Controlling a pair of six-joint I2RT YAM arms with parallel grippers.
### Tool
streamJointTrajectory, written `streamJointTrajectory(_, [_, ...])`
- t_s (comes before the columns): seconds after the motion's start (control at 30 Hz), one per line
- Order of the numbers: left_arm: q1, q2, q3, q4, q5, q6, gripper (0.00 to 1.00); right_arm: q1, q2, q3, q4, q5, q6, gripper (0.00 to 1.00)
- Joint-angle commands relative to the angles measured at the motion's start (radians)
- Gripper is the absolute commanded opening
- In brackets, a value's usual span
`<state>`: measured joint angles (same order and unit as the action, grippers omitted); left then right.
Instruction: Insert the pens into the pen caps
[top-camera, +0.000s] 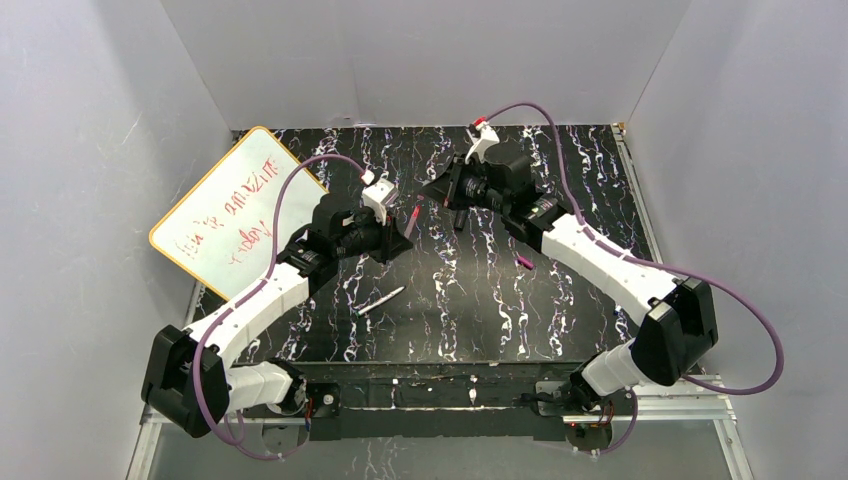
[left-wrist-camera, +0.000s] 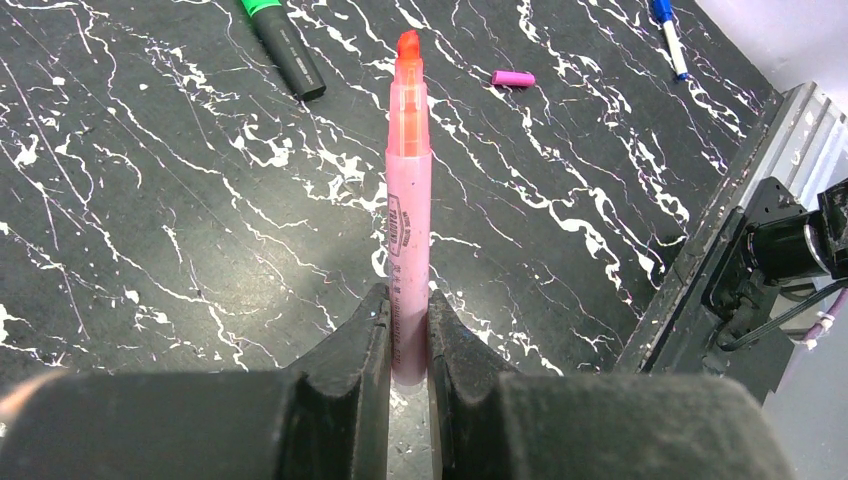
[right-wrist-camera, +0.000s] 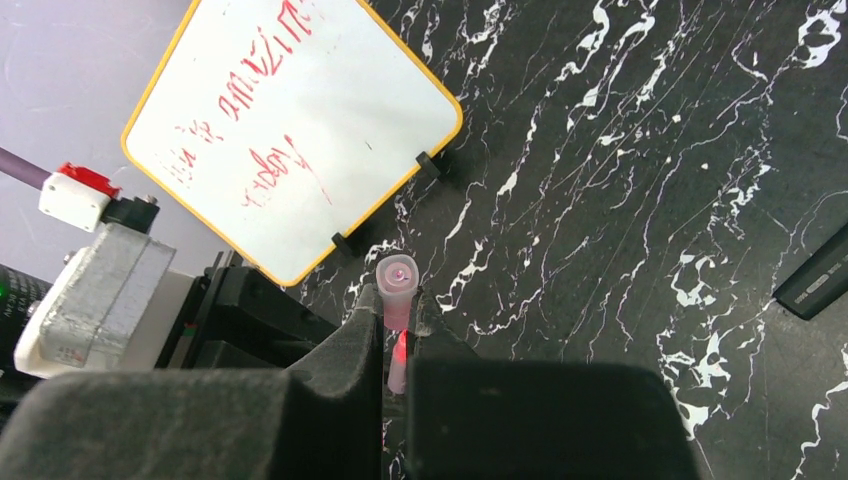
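My fingers are black, the pen pink, tipped orange-red — the table black, veined white. The cap's pale pink; the whiteboard yellow-rimmed.

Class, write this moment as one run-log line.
left gripper: shut on pink pen | right gripper: shut on pale pink cap | pen, cap: not yet joined

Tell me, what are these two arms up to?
They are capping pens. The left gripper is shut on a pink pen whose orange tip is bare. The right gripper pinches a pale pink cap, open end facing outward. Seen from above, pen and cap are close together over the table but not yet joined. A black marker, a magenta cap and a grey pen lie waiting.
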<state>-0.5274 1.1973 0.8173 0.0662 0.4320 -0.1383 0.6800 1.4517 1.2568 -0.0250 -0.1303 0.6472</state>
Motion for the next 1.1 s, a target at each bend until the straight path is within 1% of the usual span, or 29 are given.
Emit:
streamJointTrajectory(0.0, [0.0, -0.019, -0.004, -0.008, -0.017, 0.005, 0.0, 0.011, -0.041, -0.012, 0.031, 0.007, -0.021, 0.02])
streamJointTrajectory(0.9, [0.007, -0.038, -0.011, 0.003, -0.022, 0.002, 0.0, 0.061, -0.027, -0.06, 0.039, 0.012, -0.011, 0.02])
streamJointTrajectory(1.07, [0.007, -0.038, -0.012, 0.003, -0.02, 0.001, 0.0, 0.062, -0.028, -0.066, 0.039, 0.034, -0.014, 0.02])
